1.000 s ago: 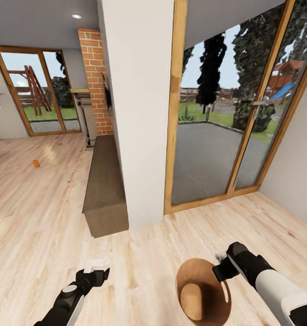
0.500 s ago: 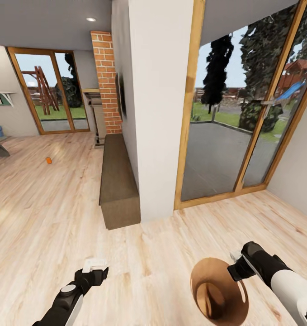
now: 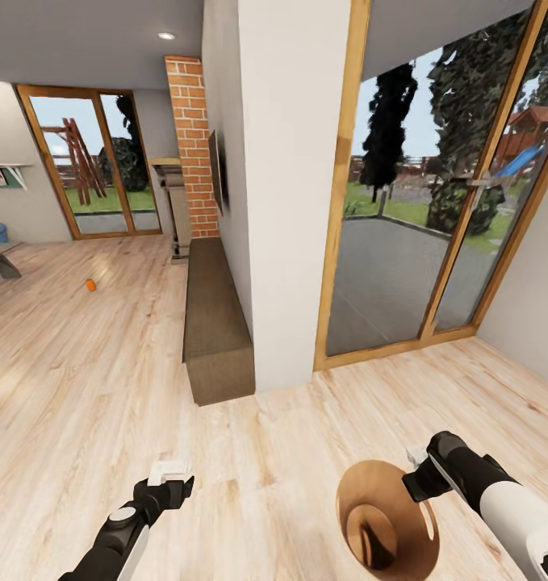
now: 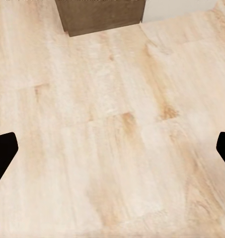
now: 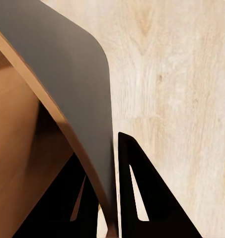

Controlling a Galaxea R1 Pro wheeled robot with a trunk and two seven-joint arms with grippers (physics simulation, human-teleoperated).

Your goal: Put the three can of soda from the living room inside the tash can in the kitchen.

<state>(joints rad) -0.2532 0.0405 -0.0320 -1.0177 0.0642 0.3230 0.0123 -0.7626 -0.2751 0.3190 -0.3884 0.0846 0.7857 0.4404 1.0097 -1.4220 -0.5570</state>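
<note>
Right gripper (image 3: 416, 478) clamped on the bin (image 3: 378, 524) rim, one finger inside and one outside; left gripper (image 3: 170, 479) spread, empty. Orange can (image 3: 90, 284) lies far off on the floor (image 3: 80, 379). Drive toward it, keep the bin level.

My head camera high, facing forward and down over plank floor (image 3: 80, 379), white pillar (image 3: 290, 194) ahead. Left wrist camera looks straight down at same floor, near bench (image 4: 100, 15) end. Right wrist camera close against bin (image 5: 67, 99) wall, floor beyond.
</note>
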